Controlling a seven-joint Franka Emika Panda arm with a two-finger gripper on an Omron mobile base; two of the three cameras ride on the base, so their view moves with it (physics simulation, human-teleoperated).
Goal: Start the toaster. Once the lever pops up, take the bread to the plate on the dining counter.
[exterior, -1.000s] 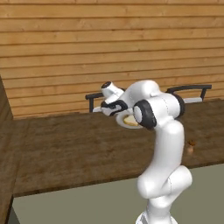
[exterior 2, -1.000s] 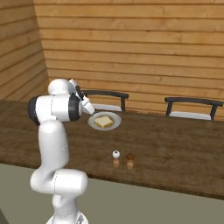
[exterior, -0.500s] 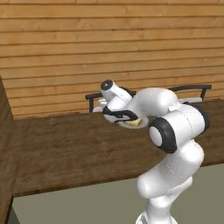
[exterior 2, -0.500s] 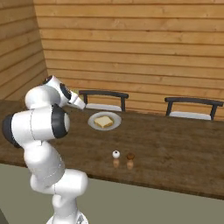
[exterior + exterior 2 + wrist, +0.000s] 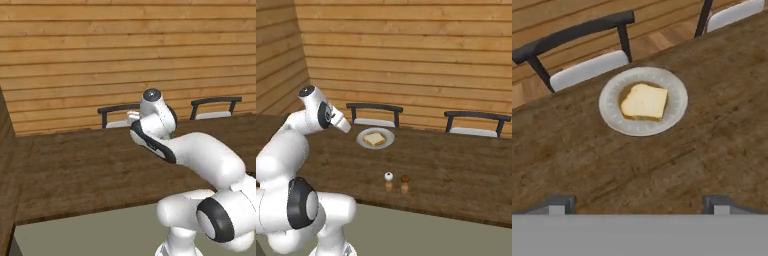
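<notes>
In the right base view, the long dark brown surface is being seen across the middle of the frame, the plate is being supported on it left of centre, the bread is being carried on the plate, and the jaws are being held wide apart at the bottom of the hand view.

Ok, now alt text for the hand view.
A slice of bread lies on a round pale plate on the dark wood-grain countertop; the open tool shows its two dark tips at the bottom. Behind stand two dark-framed chairs against horizontal wood planks.
</notes>
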